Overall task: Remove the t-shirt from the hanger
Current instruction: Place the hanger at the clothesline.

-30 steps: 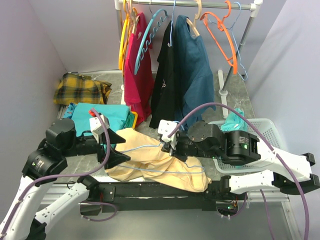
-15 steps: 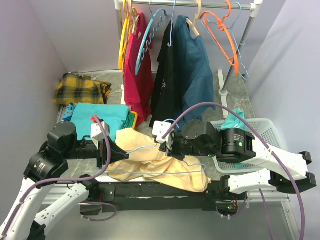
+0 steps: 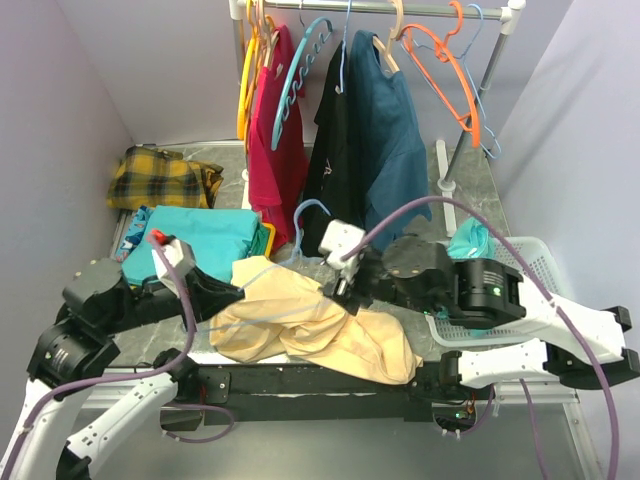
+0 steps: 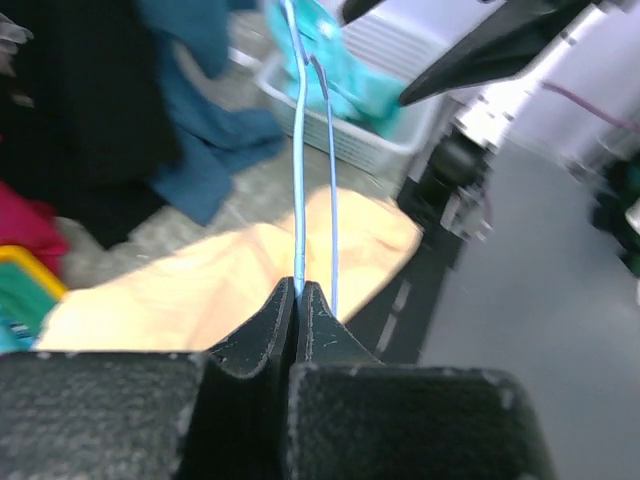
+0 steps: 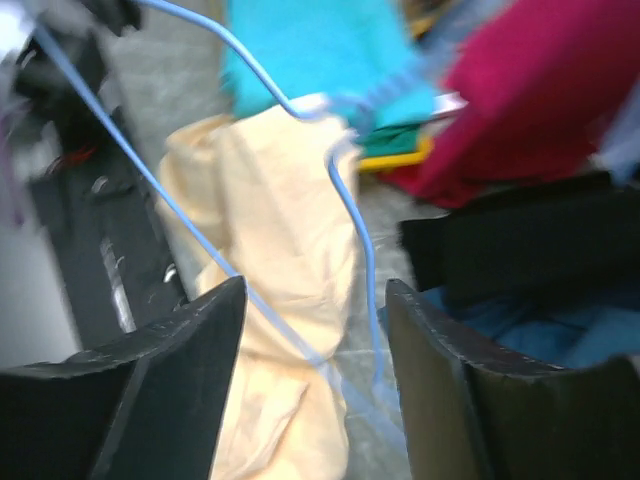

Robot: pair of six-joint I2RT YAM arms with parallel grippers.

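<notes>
1. Left gripper (image 3: 232, 292), seen from the top camera, has its jaws pressed together on the light blue wire hanger (image 3: 310, 203), whose hook rises toward the clothes rail (image 3: 400, 8); the cream t-shirt (image 3: 300, 325) lies crumpled between the two arms, and the right gripper (image 3: 350, 283) sits at its far edge, just beside the wire
2. Left wrist view: the black fingers (image 4: 250, 340) meet with no gap, pinching the wire of the hanger (image 4: 298, 200); the t-shirt (image 4: 180, 290) lies just beyond them, with a white basket (image 4: 380, 145) farther off
3. Right wrist view: the right gripper (image 5: 315, 330) stands spread, its fingers (image 5: 170, 380) apart and touching nothing; the wire of the hanger (image 5: 352, 210) passes over the t-shirt (image 5: 270, 220) in the gap between them, and whether any wire lies inside the cloth I cannot tell; a red shirt (image 5: 540, 90) hangs beyond
</notes>
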